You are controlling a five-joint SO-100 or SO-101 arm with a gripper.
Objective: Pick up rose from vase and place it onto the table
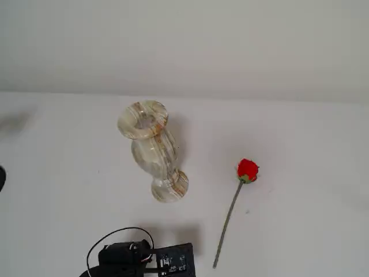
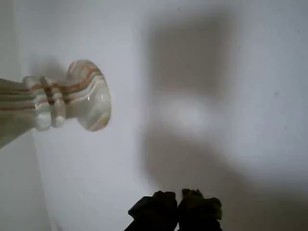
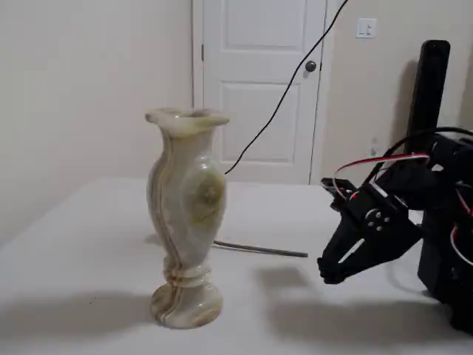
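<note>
In a fixed view from above, the rose (image 1: 248, 169) lies flat on the white bench (image 1: 311, 173), red bud toward the far side, its thin stem running down to the near edge; it sits well right of the marbled stone vase (image 1: 151, 150), which stands upright and empty. The arm's wrist shows at the bottom edge.

In the wrist view, the gripper (image 2: 179, 198) enters from the bottom, its dark fingers pressed together with nothing between them, hanging above bare bench beside the vase's round foot at left. The rose is out of this frame.

In a fixed view from the side, the gripper (image 3: 329, 272) hovers low at right, clear of the vase (image 3: 185, 214); a length of stem shows on the bench behind the vase.

By the look of things, the placing is done. The rose seems very light, its stem wiry and slim, best pinched at mid-stem; the bud would crush easily.
</note>
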